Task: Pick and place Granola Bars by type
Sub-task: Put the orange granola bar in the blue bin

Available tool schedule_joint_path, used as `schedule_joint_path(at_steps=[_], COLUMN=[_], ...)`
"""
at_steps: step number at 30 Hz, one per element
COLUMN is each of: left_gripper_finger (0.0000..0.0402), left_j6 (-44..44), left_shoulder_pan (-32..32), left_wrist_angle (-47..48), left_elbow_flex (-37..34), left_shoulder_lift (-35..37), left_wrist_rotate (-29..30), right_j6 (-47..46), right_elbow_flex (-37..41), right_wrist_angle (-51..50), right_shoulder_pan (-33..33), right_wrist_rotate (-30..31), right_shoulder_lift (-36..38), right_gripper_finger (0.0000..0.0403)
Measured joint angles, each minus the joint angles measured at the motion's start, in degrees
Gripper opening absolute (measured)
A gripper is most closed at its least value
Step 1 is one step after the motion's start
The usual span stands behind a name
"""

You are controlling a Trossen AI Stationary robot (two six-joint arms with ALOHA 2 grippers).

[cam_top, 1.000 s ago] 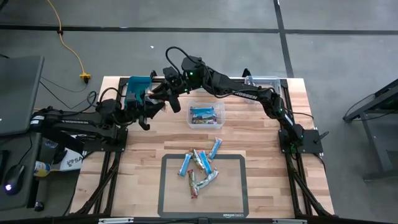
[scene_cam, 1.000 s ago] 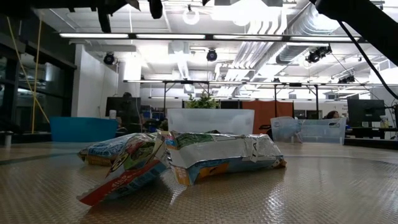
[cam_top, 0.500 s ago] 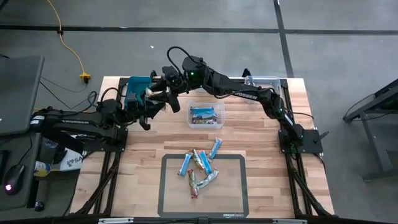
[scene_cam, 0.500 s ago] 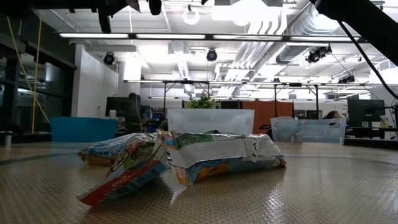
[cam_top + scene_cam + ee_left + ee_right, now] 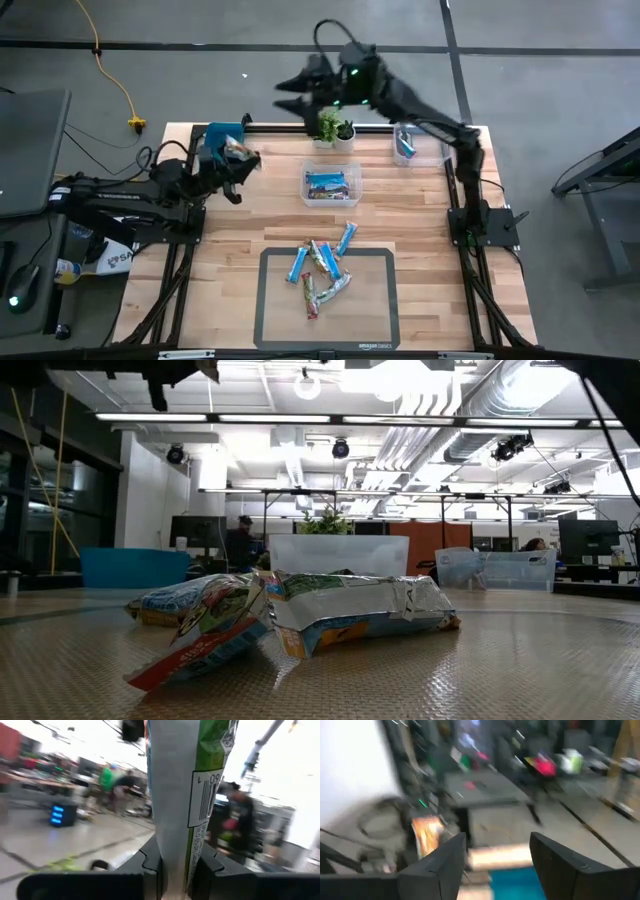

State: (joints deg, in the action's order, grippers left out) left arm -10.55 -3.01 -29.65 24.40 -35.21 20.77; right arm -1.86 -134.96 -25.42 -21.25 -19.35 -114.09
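So the handoff looks done. A sec ago the right gripper [image 5: 283, 97] was down next to the left one by the blue bin [image 5: 212, 140], nearly touching it. Now the right arm's swung up and away past the back edge of the table, and its wrist view shows the fingers [image 5: 443, 865] spread w/ nothing between them, so it's let go.

Left gripper [image 5: 240, 158] has the bar [image 5: 185, 795] now: clamped on a green/white wrapper standing upright between its fingers in the left wrist view, barcode facing cam. It's sitting right by the blue bin at the back left.

Rest of the bars: a pile [image 5: 322, 268] on and around the mat [image 5: 375, 310] at the front, a few already in the clear middle bin [image 5: 332, 184], and some blue in the clear bin back right [image 5: 410, 143].

My guess is the green one goes in the blue bin next, since it's the closest. Plenty still left to sort tho.
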Motion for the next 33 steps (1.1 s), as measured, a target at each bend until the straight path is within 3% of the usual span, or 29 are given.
schedule_joint_path(at_steps=[4, 10, 13, 16, 20, 28, 33], left_gripper_finger=[0.0053, 0.0053, 0.0053, 0.0053, 0.0053, 0.0053, 0.0053], left_j6=[3.07, 4.51, 0.81, -3.93, -9.21, -18.51, -18.56], left_shoulder_pan=[0.0, -0.4, -3.25, -8.67, -19.28, -42.94, -52.42], left_wrist_angle=[4.18, 25.28, 37.21, 47.37, 56.85, 67.93, 69.65], left_elbow_flex=[0.55, 7.84, 12.25, 16.25, 19.69, 20.52, 20.57], left_shoulder_lift=[1.9, 1.6, 0.65, -0.64, -2.24, -9.05, -16.76], left_wrist_rotate=[11.12, 29.98, 33.82, 33.43, 26.44, -2.45, -11.43], right_j6=[3.67, 4.46, 3.28, 2.13, 1.89, 1.87, 1.85], right_elbow_flex=[0.0, 0.0, 0.0, 0.02, 0.02, 0.02, 0.02], right_wrist_angle=[-13.83, -30.1, -34.96, -37.71, -38.5, -38.06, -37.86], right_shoulder_pan=[-0.93, -0.86, -0.75, -0.75, -0.73, -0.73, -0.63], right_wrist_rotate=[7.04, 16.19, 18.03, 18.4, 18.11, 18.09, 17.28], right_shoulder_lift=[4.81, 9.76, 10.84, 11.35, 11.37, 11.37, 11.37], right_gripper_finger=[0.0205, 0.0204, 0.0205, 0.0204, 0.0204, 0.0204, 0.0204])
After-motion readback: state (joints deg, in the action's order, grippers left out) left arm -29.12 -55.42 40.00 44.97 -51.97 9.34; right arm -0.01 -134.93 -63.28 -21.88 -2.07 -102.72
